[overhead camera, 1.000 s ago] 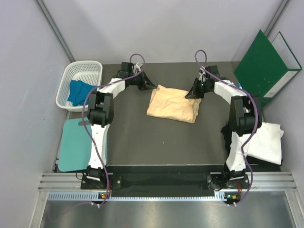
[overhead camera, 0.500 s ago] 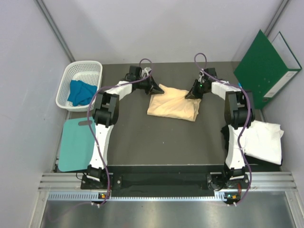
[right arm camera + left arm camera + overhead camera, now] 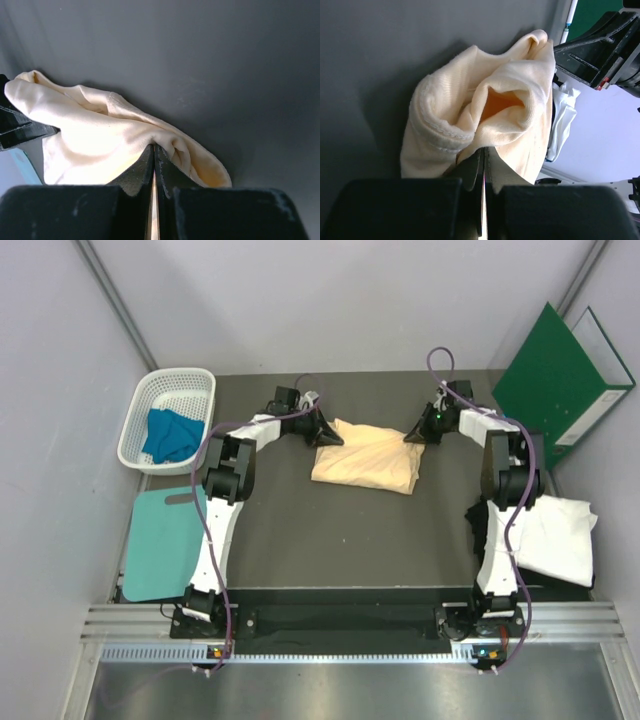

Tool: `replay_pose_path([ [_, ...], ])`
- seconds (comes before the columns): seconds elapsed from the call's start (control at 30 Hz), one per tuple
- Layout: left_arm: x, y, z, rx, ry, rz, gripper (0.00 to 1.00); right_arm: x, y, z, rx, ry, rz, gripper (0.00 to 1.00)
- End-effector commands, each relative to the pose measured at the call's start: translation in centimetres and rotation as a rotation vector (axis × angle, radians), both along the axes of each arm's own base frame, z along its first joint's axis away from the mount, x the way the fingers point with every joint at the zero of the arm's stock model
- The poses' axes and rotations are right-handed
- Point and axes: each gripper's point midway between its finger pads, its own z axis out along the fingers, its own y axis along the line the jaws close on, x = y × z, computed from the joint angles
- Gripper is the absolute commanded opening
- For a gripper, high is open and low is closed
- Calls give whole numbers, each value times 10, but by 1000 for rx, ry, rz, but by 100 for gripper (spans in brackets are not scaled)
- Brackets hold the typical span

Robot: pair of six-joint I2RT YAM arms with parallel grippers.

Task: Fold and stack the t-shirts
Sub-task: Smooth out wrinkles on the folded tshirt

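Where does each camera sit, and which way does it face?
Top external: above and behind the bases, looking down on the dark table; left arm and right arm show.
Left wrist: on that wrist, looking past the shut left hand at the pale peach-yellow cloth t-shirt.
Right wrist: likewise, past the shut right hand at the t-shirt's other edge.
All share that t-shirt.

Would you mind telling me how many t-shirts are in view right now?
3: the peach t-shirt mid-table; the blue t-shirt in the white basket, far left; the white t-shirt at the right edge. Dark cloth under it may be a fourth.
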Motion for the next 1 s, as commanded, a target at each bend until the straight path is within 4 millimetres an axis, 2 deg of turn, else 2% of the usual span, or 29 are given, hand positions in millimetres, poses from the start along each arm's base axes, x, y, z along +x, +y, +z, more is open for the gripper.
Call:
replay_pose_path([
  [0.0, 5, 23, -38, 132, 12, 60, 0, 8, -40, -7, -149, -4, -55, 0],
  [0.13, 8, 38, -39, 160, 12, 93, 0, -7, -55, -16, -242, 71, -72, 0],
  [0.27, 10, 54, -37, 184, 0, 119, 0, -20, -71, -11, -330, 107, -90, 0],
  [0.37, 11, 59, -32, 195, -13, 122, 0, -27, -81, 0, -383, 108, -106, 0],
  [0.43, 10, 60, -30, 201, -19, 119, 0, -29, -84, 15, -402, 80, -107, 0],
  [0.47, 10, 60, -22, 198, -36, 115, 0, -30, -84, 20, -402, 70, -106, 0],
  [0.5, 11, 60, -17, 193, -50, 117, 0, -29, -83, 36, -397, 33, -106, 0],
  [0.57, 13, 57, 5, 159, -94, 122, 0, -32, -74, 49, -354, -10, -81, 0],
  [0.6, 14, 56, 12, 152, -108, 125, 0, -29, -69, 70, -330, -74, -76, 0],
  [0.67, 12, 54, 33, 126, -132, 127, 0, -37, -53, 79, -255, -104, -34, 0],
  [0.7, 11, 54, 40, 120, -140, 127, 0, -40, -48, 95, -227, -146, -24, 0],
  [0.77, 6, 53, 54, 111, -158, 120, 0, -49, -28, 102, -146, -177, 22, 0],
  [0.8, 3, 52, 59, 109, -162, 115, 0, -53, -22, 112, -116, -199, 37, 0],
  [0.83, -1, 51, 61, 110, -165, 108, 0, -60, -8, 111, -64, -198, 67, 0],
  [0.9, -10, 51, 67, 115, -172, 94, 0, -71, 9, 109, 9, -186, 116, 0],
  [0.93, -17, 49, 64, 131, -169, 73, 0, -84, 25, 103, 86, -148, 157, 0],
  [0.97, -22, 50, 61, 150, -165, 70, 0, -86, 34, 103, 128, -158, 185, 0],
])
